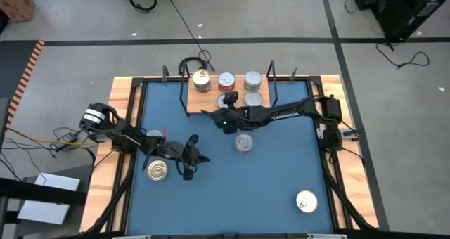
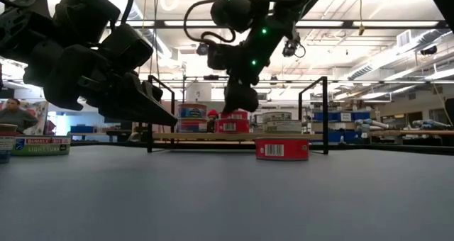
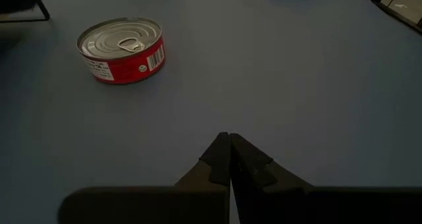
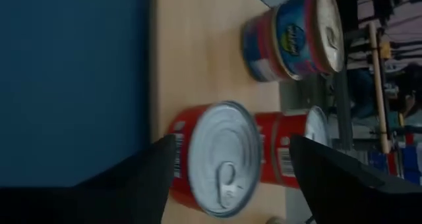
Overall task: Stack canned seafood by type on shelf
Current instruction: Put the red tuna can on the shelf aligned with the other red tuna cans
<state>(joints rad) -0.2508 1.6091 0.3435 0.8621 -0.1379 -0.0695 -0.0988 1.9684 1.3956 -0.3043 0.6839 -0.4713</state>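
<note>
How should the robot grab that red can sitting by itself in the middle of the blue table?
Probably from straight above, fingers closing on the round red sides. The red can sits flat, lid up, squat, with bare table all around. The open right gripper is nearest.

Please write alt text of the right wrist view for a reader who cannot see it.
The open right gripper stands around a red tin with a silver lid on the shelf, one dark finger on each side. Another red tin is behind it, and a gold-lidded tin sits farther along the board, beside the blue table.
</note>
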